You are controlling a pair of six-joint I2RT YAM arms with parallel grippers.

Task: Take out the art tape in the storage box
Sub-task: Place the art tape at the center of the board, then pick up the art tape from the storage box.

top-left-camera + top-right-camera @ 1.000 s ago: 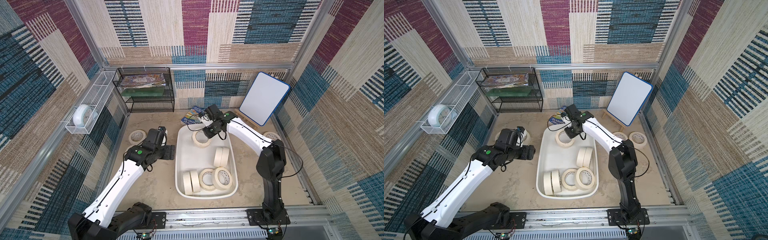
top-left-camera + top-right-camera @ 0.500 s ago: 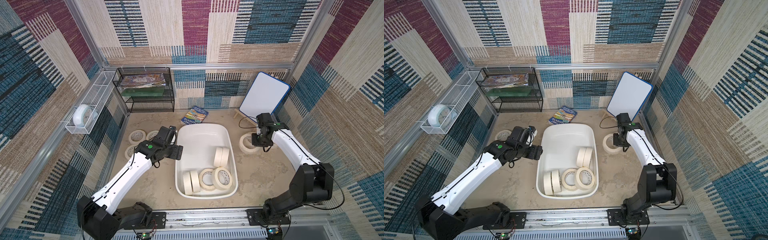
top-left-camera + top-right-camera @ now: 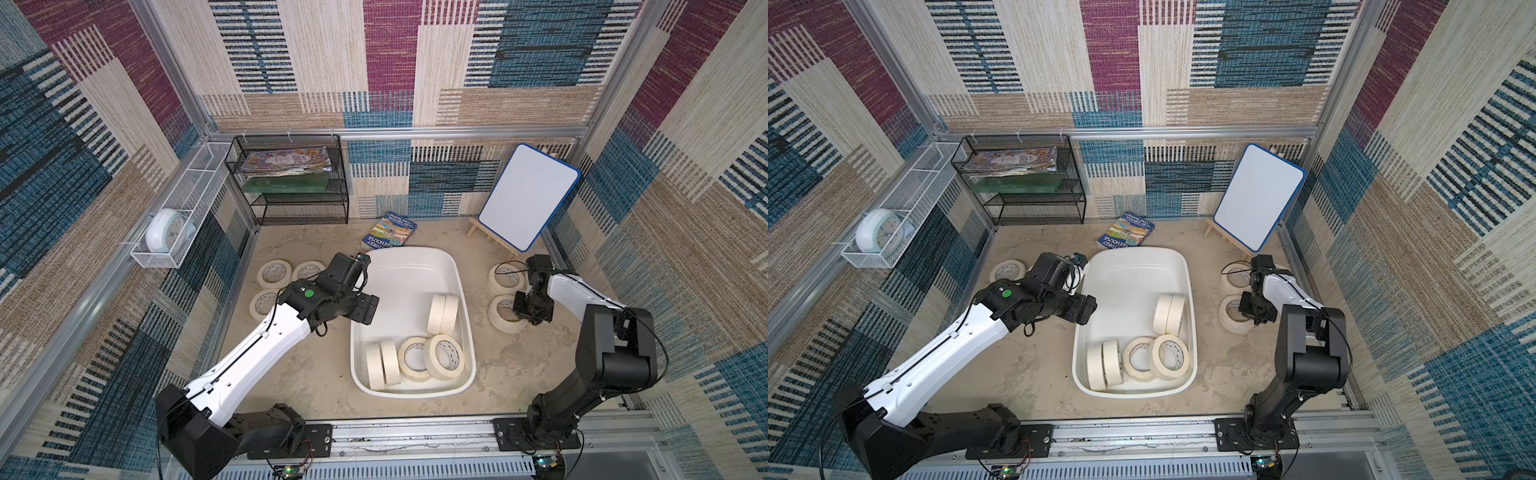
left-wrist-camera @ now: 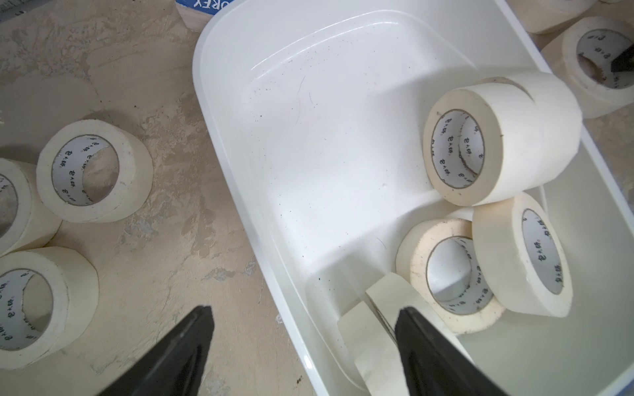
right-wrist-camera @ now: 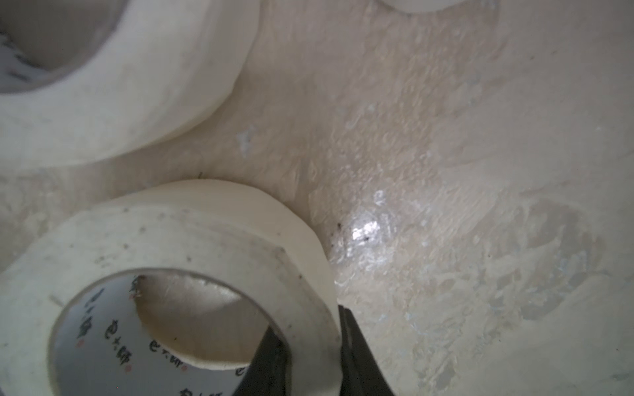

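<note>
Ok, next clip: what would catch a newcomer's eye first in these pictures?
The large shallow white plastic tub mid-table, with six cream-white masking tape rolls in its near half. To its right, the right gripper is shut on the wall of another roll on the beige tabletop, while the open left gripper hangs over the tub's left rim.

Storage box [image 4: 308, 137] is glossy plastic, art tape [image 4: 521, 144] matt

We read "OREY" and "EEHOUSE" in white capitals on the blue book [image 3: 389, 233] (upside down, partly cut off), while the art tape [image 4: 446, 151] cores carry dark characters we cannot make out.
</note>
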